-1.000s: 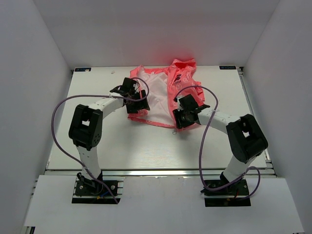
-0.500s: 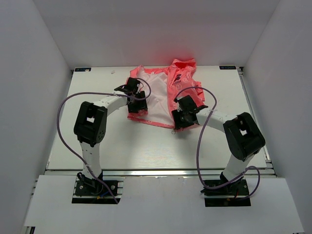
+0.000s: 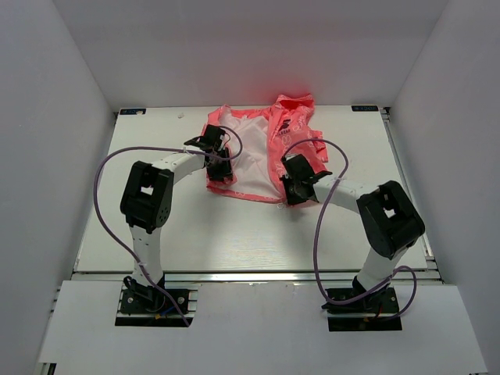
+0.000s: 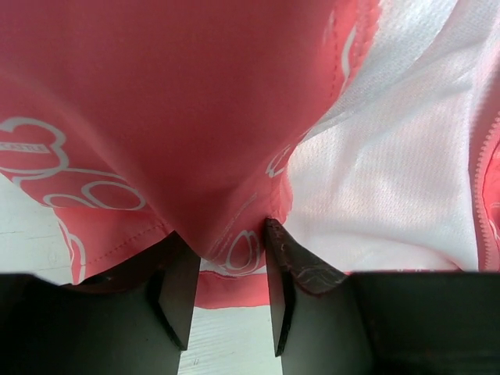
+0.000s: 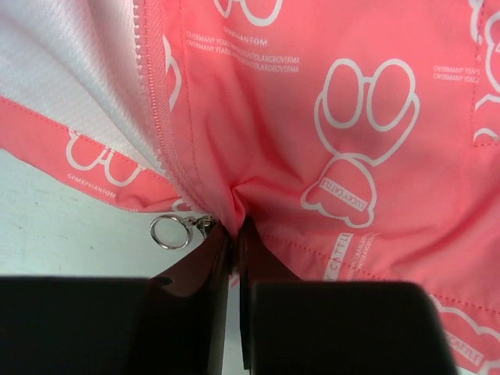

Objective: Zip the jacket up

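On the far half of the white table (image 3: pixel 195 226), a small coral-pink hooded jacket (image 3: pixel 285 129) of thin fabric lies open, white mesh lining up, with both arms reaching onto its near hem.

The right wrist view carries the readable print. White letters on the coral cloth say "LUCKYCATTLE", slanted inside a cartoon outline, and above it run two fine lines beginning "OVERMANY YEARS". The rest of those lines is too small to trust, and so is a tiny line along the hem. The dark chest graphic seen from above is only a blur.

The right gripper (image 5: pixel 234 226) has its fingers pressed nearly together on a pinch of the hem just beside the pink-toothed zipper (image 5: pixel 156 94). A small metal ring (image 5: pixel 168 232) is attached to the zipper at that corner.

The left gripper (image 4: pixel 223 234) stands on the other front panel's lower edge, its fingers (image 4: pixel 277 258) set a little apart with a bunched fold of coral cloth caught between them. The fold hides what lies under it.

Purple cables (image 3: pixel 101 168) loop off both arms. From above, the wrists cover both pinch points.
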`<state>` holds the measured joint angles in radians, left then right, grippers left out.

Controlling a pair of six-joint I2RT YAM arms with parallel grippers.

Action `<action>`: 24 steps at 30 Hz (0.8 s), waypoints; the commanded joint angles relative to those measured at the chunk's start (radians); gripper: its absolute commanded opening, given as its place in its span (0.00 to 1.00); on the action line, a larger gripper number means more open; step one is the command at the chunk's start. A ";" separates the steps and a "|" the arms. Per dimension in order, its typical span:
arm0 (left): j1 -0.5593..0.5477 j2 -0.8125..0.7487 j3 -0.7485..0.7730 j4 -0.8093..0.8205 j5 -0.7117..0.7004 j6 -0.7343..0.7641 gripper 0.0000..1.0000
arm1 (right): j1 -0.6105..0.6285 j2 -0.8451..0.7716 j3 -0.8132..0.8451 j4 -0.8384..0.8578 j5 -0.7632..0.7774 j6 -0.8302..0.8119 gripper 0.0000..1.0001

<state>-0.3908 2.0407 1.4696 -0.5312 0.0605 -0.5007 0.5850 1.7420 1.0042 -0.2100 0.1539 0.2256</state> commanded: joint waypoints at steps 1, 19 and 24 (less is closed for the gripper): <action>-0.005 -0.010 0.035 0.000 0.012 0.011 0.47 | 0.007 -0.042 -0.004 -0.080 -0.007 0.006 0.07; -0.005 -0.083 -0.037 0.025 -0.047 0.027 0.00 | -0.010 -0.122 -0.026 -0.180 -0.043 -0.005 0.22; -0.005 -0.086 -0.045 0.033 -0.042 0.030 0.00 | -0.011 -0.087 -0.049 -0.143 -0.120 -0.006 0.38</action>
<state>-0.3931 2.0289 1.4445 -0.5152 0.0357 -0.4820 0.5766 1.6501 0.9707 -0.3641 0.0967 0.2249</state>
